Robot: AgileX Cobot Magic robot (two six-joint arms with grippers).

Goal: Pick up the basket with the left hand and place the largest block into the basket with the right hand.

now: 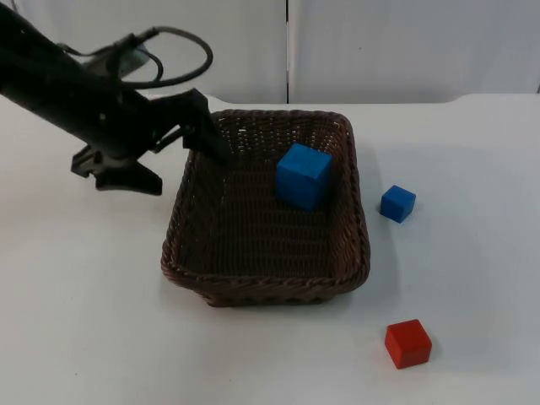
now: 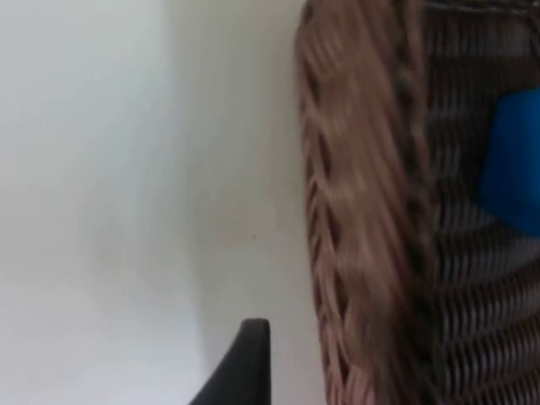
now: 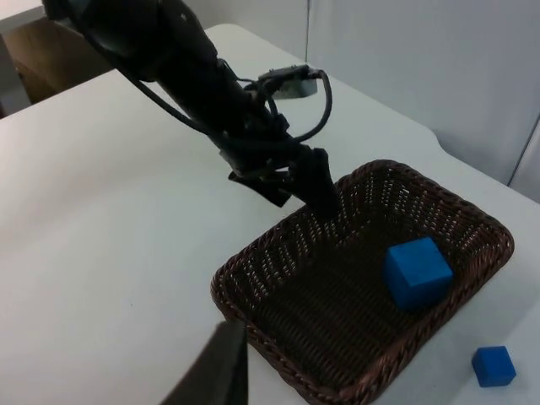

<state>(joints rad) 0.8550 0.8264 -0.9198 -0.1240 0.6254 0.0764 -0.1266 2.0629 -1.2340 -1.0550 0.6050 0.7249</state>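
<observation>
A dark brown wicker basket (image 1: 190,278) rests on the white table. The largest block, a blue cube (image 1: 303,175), lies inside it toward the far right corner. My left gripper (image 1: 191,171) is open and straddles the basket's left rim, with one finger inside the basket and the other outside it on the table side. In the left wrist view that rim (image 2: 354,211) runs close by, with the blue cube (image 2: 515,160) beyond it. My right gripper (image 3: 221,371) waits high over the table, looking down on the basket (image 3: 278,354), the cube (image 3: 417,272) and the left gripper (image 3: 305,205).
A small blue block (image 1: 397,203) lies on the table just right of the basket. A red block (image 1: 408,343) sits nearer the front right. The grey partition wall (image 1: 380,42) closes the back of the table.
</observation>
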